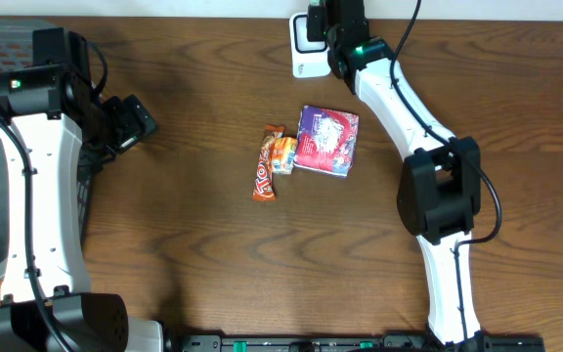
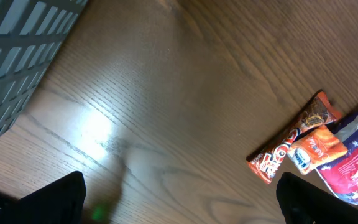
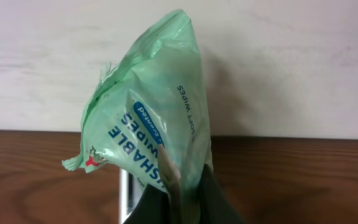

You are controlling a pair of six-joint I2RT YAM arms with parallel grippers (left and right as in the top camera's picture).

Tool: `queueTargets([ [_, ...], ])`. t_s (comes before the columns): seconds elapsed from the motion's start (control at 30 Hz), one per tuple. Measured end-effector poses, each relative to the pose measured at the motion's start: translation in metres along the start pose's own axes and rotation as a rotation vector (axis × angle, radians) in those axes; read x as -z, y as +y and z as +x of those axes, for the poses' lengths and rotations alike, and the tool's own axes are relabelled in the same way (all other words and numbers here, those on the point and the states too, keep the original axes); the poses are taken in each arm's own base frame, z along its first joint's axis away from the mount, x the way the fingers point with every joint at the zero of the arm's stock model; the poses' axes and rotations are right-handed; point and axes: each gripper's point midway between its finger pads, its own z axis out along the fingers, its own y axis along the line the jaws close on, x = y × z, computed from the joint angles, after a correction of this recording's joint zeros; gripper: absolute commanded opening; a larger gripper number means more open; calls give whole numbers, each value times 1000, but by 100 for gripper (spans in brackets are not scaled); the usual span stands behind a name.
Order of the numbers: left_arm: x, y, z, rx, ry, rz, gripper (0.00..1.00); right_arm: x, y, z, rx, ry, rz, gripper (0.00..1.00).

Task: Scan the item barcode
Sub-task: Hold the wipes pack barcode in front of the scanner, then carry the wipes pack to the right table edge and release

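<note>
1. Wipes pack [image 3: 160, 106]. Green soft pack, pinched at its lower end and raised clear of the tabletop [image 1: 213, 264] at the far edge, in front of the pale wall [image 3: 291, 62]. Print upside down in the wrist view. No barcode on the visible face, so probably carried on a face turned away.
2. Right fingers [image 3: 213, 202]. Closed tight on the film of the pack. Gripped low, likely to leave the broad faces free for reading.
3. Scanner [image 1: 306, 47]. White unit at the far edge of the tabletop, just beside the right wrist. Pack brought here, by judgement, for presenting to the reading window. Facing of the code toward that window: impossible to tell.
4. Left fingers [image 2: 328, 202]. Spread wide, holding nothing, low over bare wood on the left side near the grey basket [image 2: 17, 50]. Well apart from the right arm, likely parked out of its way.
5. Bar [image 1: 264, 168], orange sachet [image 1: 282, 154], purple pack [image 1: 326, 140]. Clustered mid-tabletop, sachet touching both neighbours. Scanned already or waiting: impossible to tell.
6. Step in hand, by judgement: showing the code to the scanner. Risk: soft film creasing across the code. Slow turning of the pack possibly needed.
</note>
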Motion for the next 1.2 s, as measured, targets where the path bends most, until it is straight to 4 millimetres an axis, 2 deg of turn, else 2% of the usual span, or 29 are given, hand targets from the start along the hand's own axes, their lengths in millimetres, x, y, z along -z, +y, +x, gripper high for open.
queueTargets([
  [0.1, 0, 0, 0, 0, 0, 0, 98, 2, 5, 2, 2, 15, -25, 1],
  [0.23, 0, 0, 0, 0, 0, 0, 98, -2, 12, 17, 13, 52, -37, 1],
  [0.37, 0, 0, 0, 0, 0, 0, 98, -15, 19, 46, 17, 105, -48, 1],
  [0.5, 0, 0, 0, 0, 0, 0, 98, -31, 16, 74, -1, 148, -41, 1],
  [0.63, 0, 0, 0, 0, 0, 0, 98, -34, 11, 67, -18, 120, -40, 1],
  [0.8, 0, 0, 0, 0, 0, 0, 98, -35, -10, 58, -38, 108, -14, 1],
  [0.97, 0, 0, 0, 0, 0, 0, 98, -25, -32, 28, -64, 60, 9, 1],
  [1.07, 0, 0, 0, 0, 0, 0, 98, -15, -39, 10, -76, 36, 11, 1],
  [1.2, 0, 0, 0, 0, 0, 0, 98, -9, -40, 3, -77, 30, 15, 1],
])
